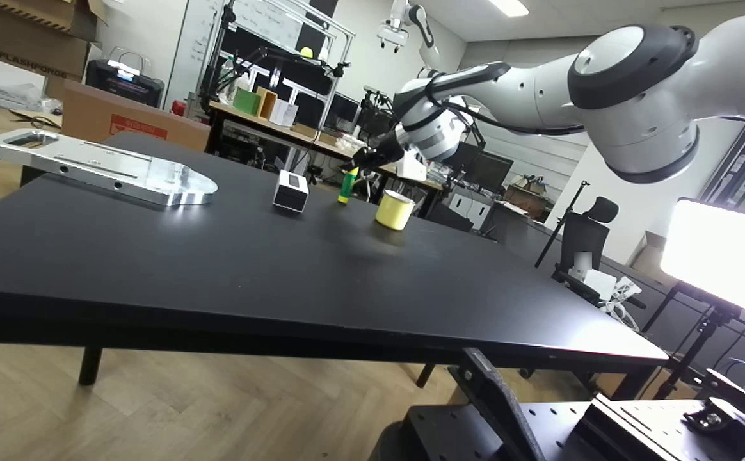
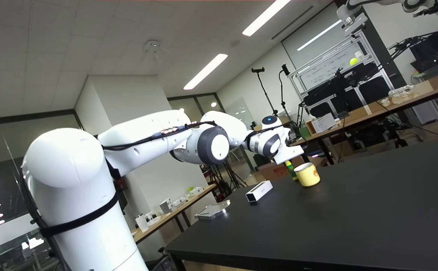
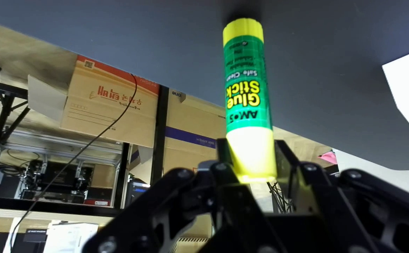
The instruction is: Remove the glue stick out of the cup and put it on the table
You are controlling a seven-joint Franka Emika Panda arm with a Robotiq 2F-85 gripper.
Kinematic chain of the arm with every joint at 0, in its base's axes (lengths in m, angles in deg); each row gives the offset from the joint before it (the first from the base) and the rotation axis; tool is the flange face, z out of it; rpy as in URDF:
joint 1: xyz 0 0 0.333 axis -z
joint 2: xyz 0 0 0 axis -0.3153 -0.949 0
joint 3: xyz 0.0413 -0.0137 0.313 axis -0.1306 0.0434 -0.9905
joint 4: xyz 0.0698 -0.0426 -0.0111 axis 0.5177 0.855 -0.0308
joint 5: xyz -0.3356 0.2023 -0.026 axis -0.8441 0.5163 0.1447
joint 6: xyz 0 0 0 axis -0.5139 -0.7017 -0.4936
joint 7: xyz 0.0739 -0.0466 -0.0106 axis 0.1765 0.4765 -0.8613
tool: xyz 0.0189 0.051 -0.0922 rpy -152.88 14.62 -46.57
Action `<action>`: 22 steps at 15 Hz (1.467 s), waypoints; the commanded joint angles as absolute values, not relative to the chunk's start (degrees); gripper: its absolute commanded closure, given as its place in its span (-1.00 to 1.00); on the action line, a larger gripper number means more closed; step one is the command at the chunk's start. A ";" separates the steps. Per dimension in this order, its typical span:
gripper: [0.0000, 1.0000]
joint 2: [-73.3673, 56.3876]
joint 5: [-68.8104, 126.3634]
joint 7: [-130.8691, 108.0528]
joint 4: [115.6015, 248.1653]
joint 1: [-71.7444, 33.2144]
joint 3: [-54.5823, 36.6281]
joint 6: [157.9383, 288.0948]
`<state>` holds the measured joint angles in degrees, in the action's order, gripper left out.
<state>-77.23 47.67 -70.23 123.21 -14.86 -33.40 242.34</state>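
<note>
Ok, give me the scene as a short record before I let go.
Held: stick, roughly upright
Grip: gripper shut on its upper end
Stick base: at or just above the table; contact unclear
Source: cup, upright; stick is outside it
Also on table: box; metal plate, at the edge
Next, probably: lower if needed, then release

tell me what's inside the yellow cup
Nothing pokes out of the yellow cup; its near wall hides the bottom, so anything lying low can't be seen. The glue stick is outside, held by the tool.
</note>
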 commanded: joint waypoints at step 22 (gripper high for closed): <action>0.32 -77.22 47.03 -65.37 123.81 -15.06 -32.62 244.73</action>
